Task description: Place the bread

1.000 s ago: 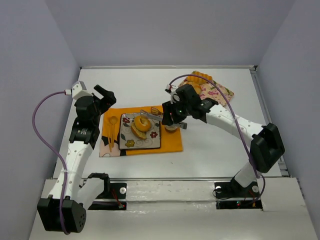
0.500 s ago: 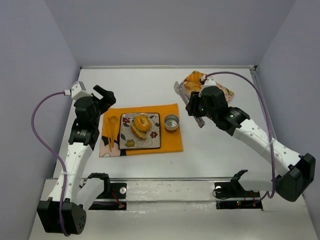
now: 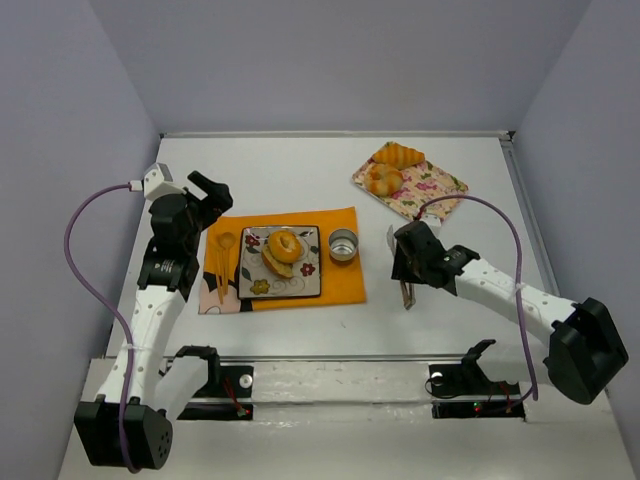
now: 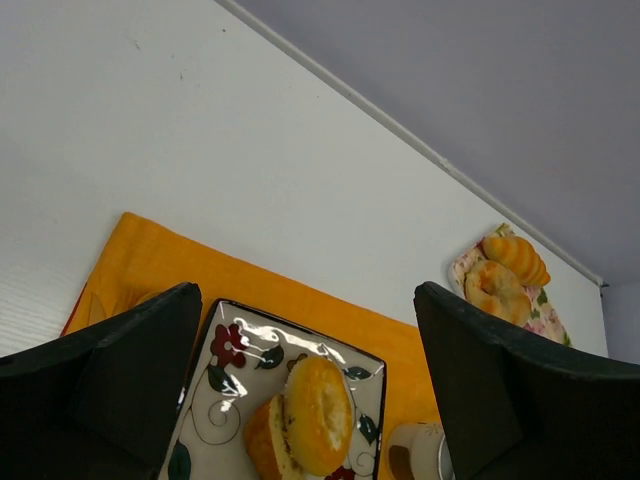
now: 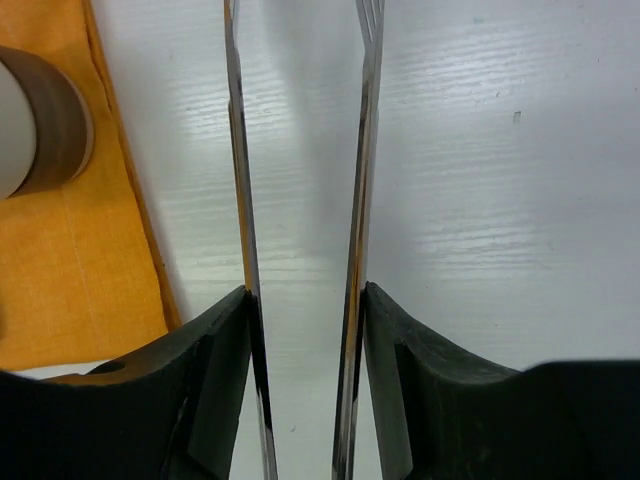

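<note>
Bread (image 3: 283, 250) sits on the flowered plate (image 3: 256, 286) on the orange cloth (image 3: 342, 288), centre-left in the top view, with a small tin cup (image 3: 343, 244) just right of the plate. Right gripper (image 3: 404, 268) is right of centre over bare bench (image 3: 300, 170), clamped on metal tongs (image 5: 240, 150) whose two blades stand apart, well clear of the bread. Left gripper (image 4: 305, 295) is at the left with its fingers spread wide; two more pastries (image 3: 392, 168) lie on a floral cloth (image 3: 435, 190) at upper right.
</note>
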`<state>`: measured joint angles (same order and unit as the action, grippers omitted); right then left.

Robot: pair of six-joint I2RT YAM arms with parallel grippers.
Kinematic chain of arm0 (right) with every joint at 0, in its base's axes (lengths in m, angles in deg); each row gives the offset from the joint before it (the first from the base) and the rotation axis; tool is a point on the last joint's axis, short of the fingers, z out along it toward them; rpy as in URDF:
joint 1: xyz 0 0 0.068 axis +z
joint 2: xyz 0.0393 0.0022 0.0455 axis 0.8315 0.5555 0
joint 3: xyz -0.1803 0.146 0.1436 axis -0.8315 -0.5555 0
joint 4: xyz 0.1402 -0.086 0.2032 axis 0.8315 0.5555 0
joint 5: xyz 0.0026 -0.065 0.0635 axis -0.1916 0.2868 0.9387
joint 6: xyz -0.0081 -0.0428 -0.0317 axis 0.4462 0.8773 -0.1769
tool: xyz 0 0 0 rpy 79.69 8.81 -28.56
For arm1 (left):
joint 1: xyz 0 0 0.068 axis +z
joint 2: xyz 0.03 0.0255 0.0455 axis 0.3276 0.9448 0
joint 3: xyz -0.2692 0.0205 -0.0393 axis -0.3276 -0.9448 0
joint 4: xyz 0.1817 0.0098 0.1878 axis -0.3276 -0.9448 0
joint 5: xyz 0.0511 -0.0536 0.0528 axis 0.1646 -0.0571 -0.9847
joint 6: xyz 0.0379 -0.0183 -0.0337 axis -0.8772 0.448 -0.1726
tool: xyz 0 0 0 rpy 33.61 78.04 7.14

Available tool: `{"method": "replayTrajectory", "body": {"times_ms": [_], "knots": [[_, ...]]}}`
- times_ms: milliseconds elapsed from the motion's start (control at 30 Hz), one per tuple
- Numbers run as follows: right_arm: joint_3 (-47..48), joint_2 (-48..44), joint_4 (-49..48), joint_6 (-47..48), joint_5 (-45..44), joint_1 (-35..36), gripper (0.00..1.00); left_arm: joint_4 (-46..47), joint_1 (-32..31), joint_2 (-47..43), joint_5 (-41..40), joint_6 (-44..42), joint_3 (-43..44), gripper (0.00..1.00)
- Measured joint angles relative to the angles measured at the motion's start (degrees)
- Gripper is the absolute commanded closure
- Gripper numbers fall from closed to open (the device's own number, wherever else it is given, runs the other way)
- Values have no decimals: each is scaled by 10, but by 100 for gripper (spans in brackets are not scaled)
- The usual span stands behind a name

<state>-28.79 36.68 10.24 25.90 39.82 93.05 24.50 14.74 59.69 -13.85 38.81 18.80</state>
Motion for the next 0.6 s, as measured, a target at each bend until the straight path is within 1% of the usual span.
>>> {"method": "replayTrajectory", "body": {"times_ms": [33, 67, 100, 133, 267, 467, 600], "knots": [[-1, 5, 2, -5, -2, 0, 34, 0, 0, 0, 0, 0, 0, 1], [-1, 13, 1, -15, -4, 0, 29, 0, 0, -2, 0, 0, 0, 1], [-1, 21, -1, -19, -8, 0, 19, 0, 0, -3, 1, 0, 0, 1], [-1, 25, 0, -23, -9, 0, 14, 0, 0, -5, 1, 0, 0, 1], [-1, 32, 0, -34, -14, 0, 0, 0, 0, -14, 2, 0, 0, 1], [12, -22, 26, -34, -45, 0, 0, 0, 0, -18, 2, 0, 0, 1], [50, -90, 43, -23, -92, 0, 0, 0, 0, -18, 3, 0, 0, 1]]}}
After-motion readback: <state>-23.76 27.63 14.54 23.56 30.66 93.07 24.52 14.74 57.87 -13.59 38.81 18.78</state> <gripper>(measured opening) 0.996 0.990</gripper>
